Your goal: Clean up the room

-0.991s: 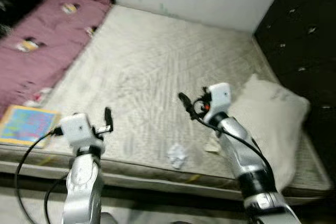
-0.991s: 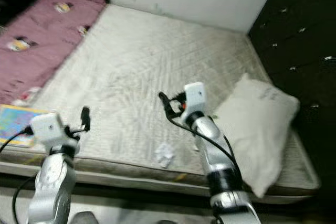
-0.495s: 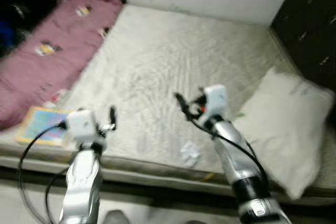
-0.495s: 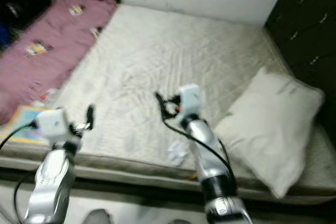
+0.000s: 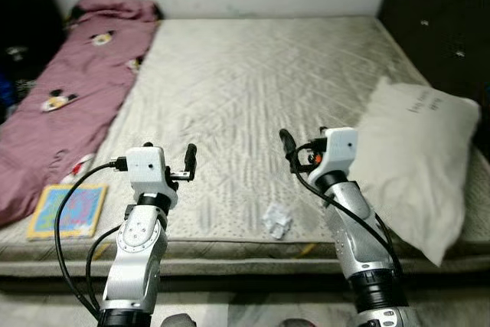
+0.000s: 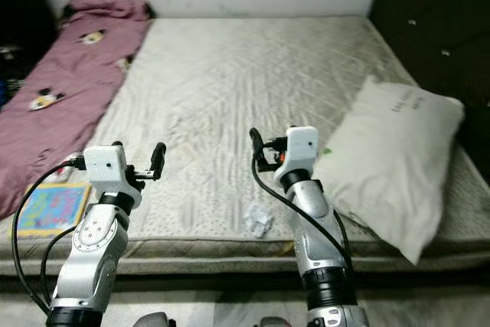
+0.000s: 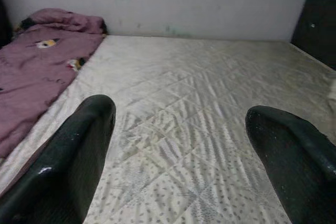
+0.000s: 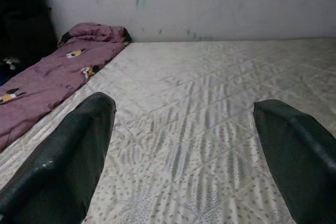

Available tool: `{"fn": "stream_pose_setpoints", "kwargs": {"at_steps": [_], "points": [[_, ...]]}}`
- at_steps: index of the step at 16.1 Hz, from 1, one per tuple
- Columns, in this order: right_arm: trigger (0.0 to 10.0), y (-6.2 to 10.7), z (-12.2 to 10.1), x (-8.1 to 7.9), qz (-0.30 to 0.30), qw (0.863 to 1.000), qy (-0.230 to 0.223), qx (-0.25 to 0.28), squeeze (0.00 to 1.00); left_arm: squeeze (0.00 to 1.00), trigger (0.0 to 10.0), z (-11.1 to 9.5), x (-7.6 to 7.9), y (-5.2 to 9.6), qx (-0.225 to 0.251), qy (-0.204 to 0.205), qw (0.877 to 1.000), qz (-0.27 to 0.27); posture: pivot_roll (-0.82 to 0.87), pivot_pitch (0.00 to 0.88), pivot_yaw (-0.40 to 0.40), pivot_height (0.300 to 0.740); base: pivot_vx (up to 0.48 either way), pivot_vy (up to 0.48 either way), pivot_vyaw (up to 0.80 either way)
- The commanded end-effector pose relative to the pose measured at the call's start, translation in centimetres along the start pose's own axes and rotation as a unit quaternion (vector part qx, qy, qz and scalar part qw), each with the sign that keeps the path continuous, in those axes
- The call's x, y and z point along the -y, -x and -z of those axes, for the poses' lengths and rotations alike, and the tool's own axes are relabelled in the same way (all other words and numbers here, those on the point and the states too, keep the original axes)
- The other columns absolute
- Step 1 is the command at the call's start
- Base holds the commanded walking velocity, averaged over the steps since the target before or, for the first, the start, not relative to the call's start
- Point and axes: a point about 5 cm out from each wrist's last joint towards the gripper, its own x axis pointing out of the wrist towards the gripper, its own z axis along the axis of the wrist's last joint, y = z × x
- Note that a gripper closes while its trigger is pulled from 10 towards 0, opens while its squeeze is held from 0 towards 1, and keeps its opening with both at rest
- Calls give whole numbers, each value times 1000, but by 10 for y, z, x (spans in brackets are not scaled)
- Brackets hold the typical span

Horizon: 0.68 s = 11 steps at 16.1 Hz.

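Left eye view: bare bed (image 5: 253,74), with a small crumpled paper (image 5: 276,220) near the front edge, close to the robot. Paper between the two arms, but much nearer the right tool (image 5: 286,143) than the left tool (image 5: 190,160). From the right tool, paper down and back toward the robot, a little toward the left arm, to the left of the right forearm. From the left tool, paper well off toward the right and a bit lower. Both tools up in the air above the bed, pointing away toward the far wall, so the paper behind their tips, not in front. Left wrist view: two black fingers (image 7: 68,156) wide apart, nothing between them but bed. Right wrist view: fingers (image 8: 63,156) also wide apart, holding nothing. No clear long side to the paper, just a little lump, so any grip angle probably fine. Best guess for the next move: right arm the one to use, pulled back and tipped down to reach the lump. Also there: white pillow (image 5: 417,158) on the right side of the bed, pink blanket (image 5: 69,105) along the left side, and a bright book (image 5: 67,209) at the front left corner, near the left arm.
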Motion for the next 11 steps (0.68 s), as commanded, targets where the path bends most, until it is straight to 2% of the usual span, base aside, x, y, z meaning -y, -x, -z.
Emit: {"fn": "stream_pose_setpoints", "kwargs": {"at_steps": [1,2,4,5,7,8,11], "points": [[10000,0,-1,-7,-3,1000,-4,1,0,0,10000,0,-8,6,-5,-1,1000,-10,-105,0,46,740,0,0,-800],[10000,0,1,-8,0,1000,-13,-2,0,0,10000,0,-10,9,-7,-2,1000,-14,-93,0,45,740,0,0,-613],[10000,2,1,-14,-4,1000,-26,-3,0,0,10000,-2,-13,13,-7,3,1000,-19,-82,0,42,740,0,0,0],[10000,4,1,-18,-13,1000,-26,-4,0,0,10000,-3,-19,16,-9,-3,999,-42,-71,0,31,740,0,0,0],[10000,5,0,-16,-12,1000,-25,-7,0,0,10000,-6,-21,18,-4,-1,999,-52,-59,0,12,740,0,0,0],[10000,4,-1,-12,-10,1000,-21,-7,0,0,10000,-7,-23,20,2,13,999,-51,-60,0,1,740,0,0,0],[10000,2,-4,-5,-4,1000,-14,-8,0,0,10000,-5,-29,24,-1,7,998,-68,-57,0,-14,740,0,0,0]]}}
